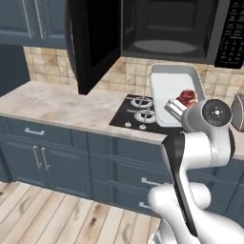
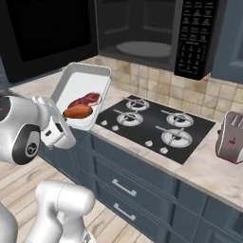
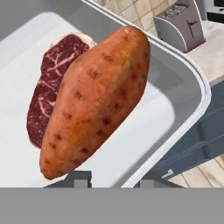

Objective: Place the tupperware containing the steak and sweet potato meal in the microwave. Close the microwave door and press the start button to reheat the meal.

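As gripper (image 3: pixel 112 176) clamps (rim), tupperware (image 3: pixel 183 74) tilts.

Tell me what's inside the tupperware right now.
The tupperware holds a sweet potato and a steak. The sweet potato lies over part of the steak, so the steak's far side is hidden in the hand view.

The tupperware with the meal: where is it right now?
The tupperware is held tilted in the air by the end effector, left of the stovetop and below the open microwave, not yet inside.
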